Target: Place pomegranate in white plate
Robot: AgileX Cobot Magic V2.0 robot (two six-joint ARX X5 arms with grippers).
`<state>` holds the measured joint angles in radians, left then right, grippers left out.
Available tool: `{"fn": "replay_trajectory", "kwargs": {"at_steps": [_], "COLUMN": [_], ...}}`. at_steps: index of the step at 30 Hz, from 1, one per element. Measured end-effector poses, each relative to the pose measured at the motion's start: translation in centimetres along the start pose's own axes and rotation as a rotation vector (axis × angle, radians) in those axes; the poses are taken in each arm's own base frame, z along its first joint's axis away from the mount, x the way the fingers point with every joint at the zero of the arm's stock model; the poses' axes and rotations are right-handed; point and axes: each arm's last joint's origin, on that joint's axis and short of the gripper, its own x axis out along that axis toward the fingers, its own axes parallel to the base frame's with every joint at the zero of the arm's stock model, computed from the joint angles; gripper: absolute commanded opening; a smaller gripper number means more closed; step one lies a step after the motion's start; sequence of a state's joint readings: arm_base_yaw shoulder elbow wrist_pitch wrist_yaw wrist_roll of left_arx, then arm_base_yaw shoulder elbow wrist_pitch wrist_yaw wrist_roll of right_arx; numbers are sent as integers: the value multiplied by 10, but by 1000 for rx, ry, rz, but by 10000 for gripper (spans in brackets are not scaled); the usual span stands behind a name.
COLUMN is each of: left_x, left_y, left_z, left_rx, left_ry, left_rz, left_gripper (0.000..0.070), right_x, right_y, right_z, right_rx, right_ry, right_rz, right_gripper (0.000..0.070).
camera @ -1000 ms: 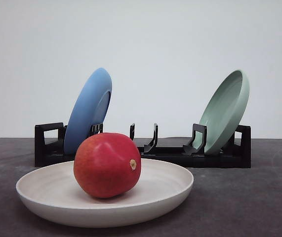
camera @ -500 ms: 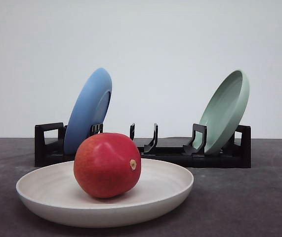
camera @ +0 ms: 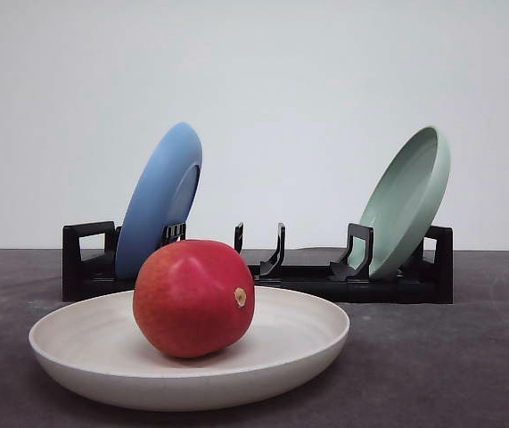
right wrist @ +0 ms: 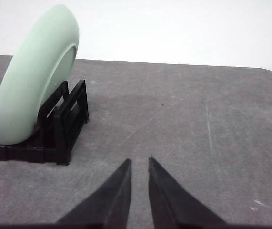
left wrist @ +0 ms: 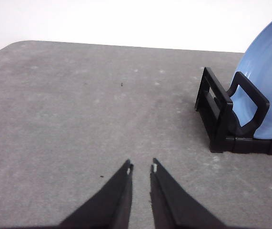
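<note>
Pomegranate (camera: 193, 298) resting in white plate (camera: 76, 343) at near centre, left gripper (left wrist: 141, 167) and right gripper (right wrist: 139, 162) each nearly closed, empty, above bare table (left wrist: 69, 109).

Pomegranate (camera: 193, 299): sitting in the white plate (camera: 76, 343), at about its middle.
White plate: lying on the table (camera: 432, 366), in front of the rack (camera: 307, 278).
Rack: standing behind the plate, holding one leaning plate (camera: 159, 198) at its left end and another (camera: 406, 201) at its right end.
</note>
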<state>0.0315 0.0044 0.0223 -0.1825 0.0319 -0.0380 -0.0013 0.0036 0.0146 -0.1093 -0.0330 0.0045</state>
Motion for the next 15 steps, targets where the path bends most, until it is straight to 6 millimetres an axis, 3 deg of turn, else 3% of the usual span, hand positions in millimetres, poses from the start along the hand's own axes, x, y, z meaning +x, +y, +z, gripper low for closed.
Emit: {"fn": "replay_trajectory", "kwargs": {"at_steps": [15], "left_x": [0], "left_y": [0], "left_z": [0], "left_rx": [0], "left_ry": [0], "left_rz": [0], "left_gripper": [52], "right_x": [0], "right_y": [0], "right_z": [0], "right_rx": [0], "right_ry": [0], "right_rz": [0], "right_gripper": [62]}}
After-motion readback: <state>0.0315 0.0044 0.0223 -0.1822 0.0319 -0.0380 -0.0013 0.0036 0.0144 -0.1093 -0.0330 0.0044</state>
